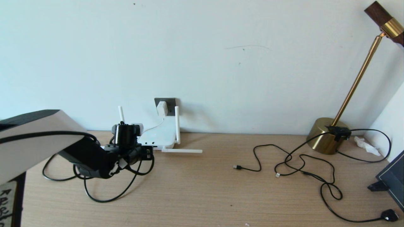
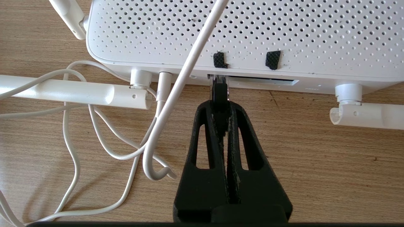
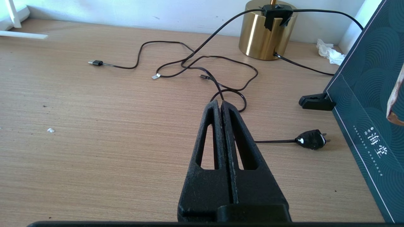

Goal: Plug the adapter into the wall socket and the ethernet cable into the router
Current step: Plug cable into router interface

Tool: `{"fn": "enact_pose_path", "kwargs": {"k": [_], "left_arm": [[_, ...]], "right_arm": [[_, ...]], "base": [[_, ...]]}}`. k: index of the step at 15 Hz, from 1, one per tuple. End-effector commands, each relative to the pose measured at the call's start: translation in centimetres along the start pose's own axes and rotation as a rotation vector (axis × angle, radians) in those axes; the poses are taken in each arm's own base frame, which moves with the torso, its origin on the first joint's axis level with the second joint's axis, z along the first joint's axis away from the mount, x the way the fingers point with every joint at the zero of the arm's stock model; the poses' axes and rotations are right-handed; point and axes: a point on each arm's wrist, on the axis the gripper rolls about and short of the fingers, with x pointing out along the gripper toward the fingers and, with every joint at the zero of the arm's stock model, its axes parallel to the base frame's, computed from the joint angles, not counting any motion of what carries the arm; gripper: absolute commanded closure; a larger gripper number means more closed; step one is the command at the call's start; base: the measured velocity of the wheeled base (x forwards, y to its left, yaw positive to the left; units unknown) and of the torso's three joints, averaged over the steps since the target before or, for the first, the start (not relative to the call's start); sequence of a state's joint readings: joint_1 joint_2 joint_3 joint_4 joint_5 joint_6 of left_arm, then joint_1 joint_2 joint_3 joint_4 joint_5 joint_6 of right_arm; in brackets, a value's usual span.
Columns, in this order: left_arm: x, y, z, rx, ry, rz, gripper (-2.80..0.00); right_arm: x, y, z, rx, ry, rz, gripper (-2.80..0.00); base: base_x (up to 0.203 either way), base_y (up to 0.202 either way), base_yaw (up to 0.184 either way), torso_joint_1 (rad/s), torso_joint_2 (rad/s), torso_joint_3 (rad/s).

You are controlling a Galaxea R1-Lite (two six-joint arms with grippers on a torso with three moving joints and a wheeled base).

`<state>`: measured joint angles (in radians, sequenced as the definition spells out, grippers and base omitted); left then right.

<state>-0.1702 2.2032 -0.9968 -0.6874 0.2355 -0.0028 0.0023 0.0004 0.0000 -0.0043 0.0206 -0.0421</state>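
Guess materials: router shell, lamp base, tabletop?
Router: looks like matte white moulded plastic, given the even grid of small vent holes and rounded edges. Lamp base: seems polished or brushed brass-toned metal; bright vertical reflections run down its side. Table: pale wood-look surface with fine straight grain and low sheen; solid wood or laminate cannot be told apart from here.

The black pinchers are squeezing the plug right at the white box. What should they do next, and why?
Probably push the ethernet cable slightly further in, then let go. The left gripper is shut on it, its clear tip already entering the router port. The adapter already sits in the wall socket.
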Motion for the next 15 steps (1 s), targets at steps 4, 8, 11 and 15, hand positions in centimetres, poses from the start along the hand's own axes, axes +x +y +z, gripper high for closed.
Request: {"fn": "enact_pose_path", "kwargs": {"k": [4, 8, 11, 15], "left_arm": [[0.02, -0.01, 0.26, -0.004, -0.014, 0.001, 0.0], [0.04, 0.11, 0.23, -0.005, -0.012, 0.003, 0.0], [0.04, 0.23, 0.1, -0.003, -0.008, 0.006, 0.0], [0.02, 0.31, 0.01, -0.004, -0.004, 0.007, 0.0]], "right_arm": [[0.0, 0.0, 0.0, -0.001, 0.0, 0.002, 0.0], [0.0, 0.0, 0.0, -0.001, 0.0, 0.0, 0.0], [0.01, 0.0, 0.01, -0.001, 0.001, 0.002, 0.0], [0.01, 0.0, 0.01, -0.001, 0.001, 0.002, 0.0]], "base": [[0.0, 0.0, 0.0, 0.0, 0.0, 0.0], [0.0, 0.0, 0.0, 0.0, 0.0, 0.0], [0.0, 0.0, 0.0, 0.0, 0.0, 0.0], [0.0, 0.0, 0.0, 0.0, 0.0, 0.0]]}}
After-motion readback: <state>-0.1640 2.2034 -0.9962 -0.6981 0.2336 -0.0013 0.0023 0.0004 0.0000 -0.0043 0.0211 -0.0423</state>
